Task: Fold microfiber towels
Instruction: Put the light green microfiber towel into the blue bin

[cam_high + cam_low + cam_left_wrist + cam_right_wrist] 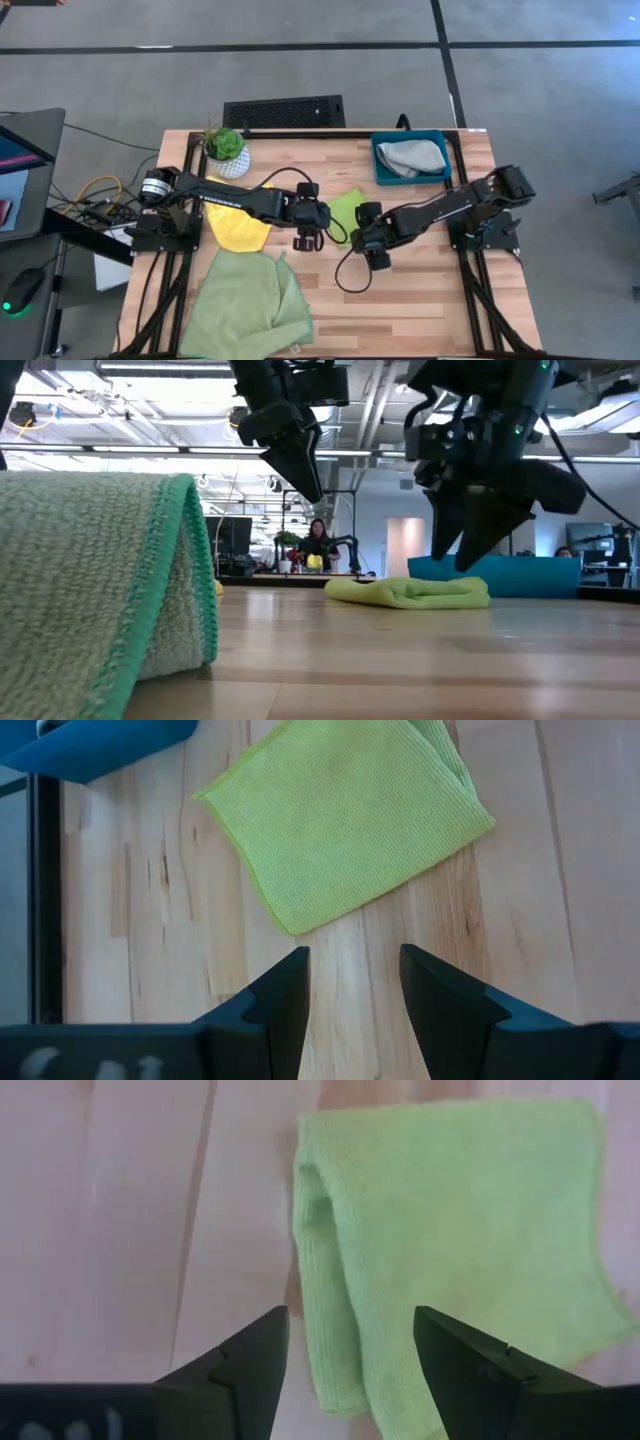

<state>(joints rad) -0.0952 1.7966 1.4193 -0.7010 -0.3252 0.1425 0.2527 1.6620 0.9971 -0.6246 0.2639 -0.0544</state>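
Nearest the table's front edge lies the larger pale green towel (248, 305), loosely doubled over and touched by neither arm. Behind it, near the middle of the table, both arms hang above the wood. The left gripper (306, 241) and the right gripper (378, 260) have their fingers spread and hold nothing. Between them, a little farther back, the bright lime green towel (347, 210) lies folded flat, its doubled edge showing just ahead of the right gripper's fingers. That gripper seems slightly nearer, so a forward reach should meet the cloth. The yellow towel (238, 229) lies under the left arm. At the far right corner, the teal tray (384, 169) holds the grey towel (411, 156).
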